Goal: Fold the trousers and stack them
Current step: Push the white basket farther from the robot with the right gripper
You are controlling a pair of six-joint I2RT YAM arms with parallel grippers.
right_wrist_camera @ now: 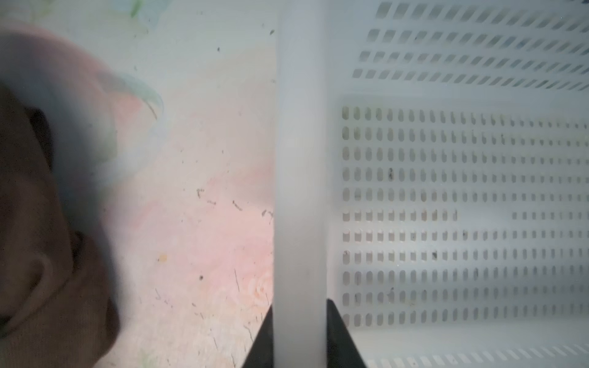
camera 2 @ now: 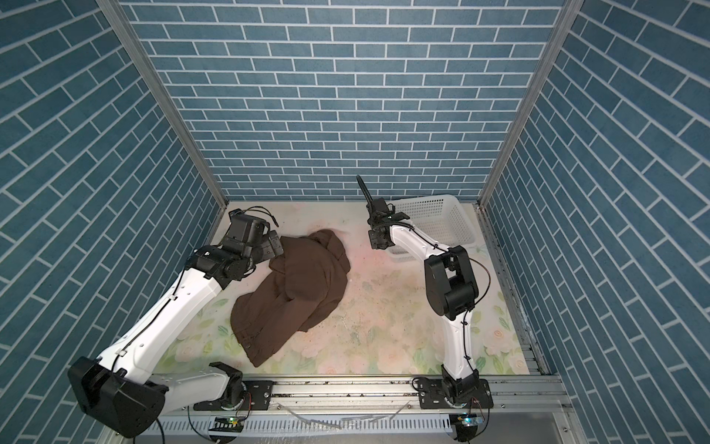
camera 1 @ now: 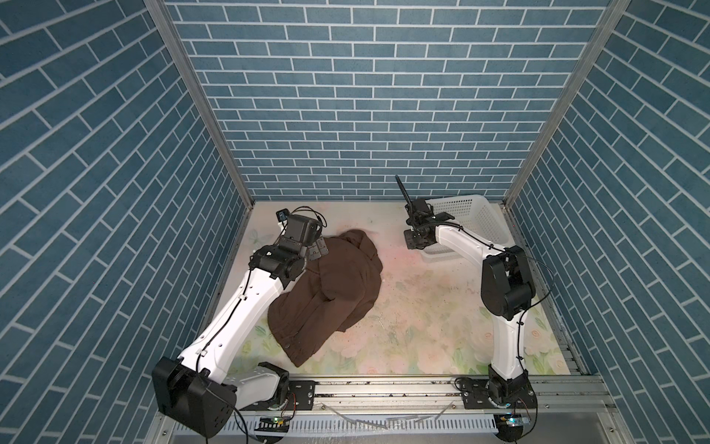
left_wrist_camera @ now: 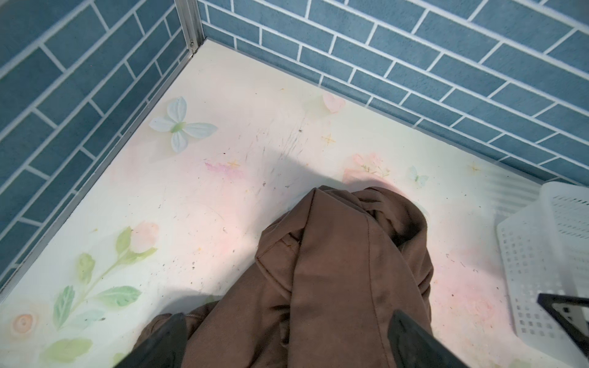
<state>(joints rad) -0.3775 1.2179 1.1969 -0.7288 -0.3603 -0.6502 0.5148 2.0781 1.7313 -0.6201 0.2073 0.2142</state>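
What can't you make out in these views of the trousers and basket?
Both top views: left arm hides part of the trousers' far left edge.
Right wrist view: trousers blurred, cut by frame edge.
Every view: leg layout buried in the heap's folds.
Both top views: right arm covers part of the basket's near side.

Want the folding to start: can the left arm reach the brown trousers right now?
Probably yes. The left gripper hangs open right over the trousers, nothing between them. The right gripper is away, gripping the basket rim.
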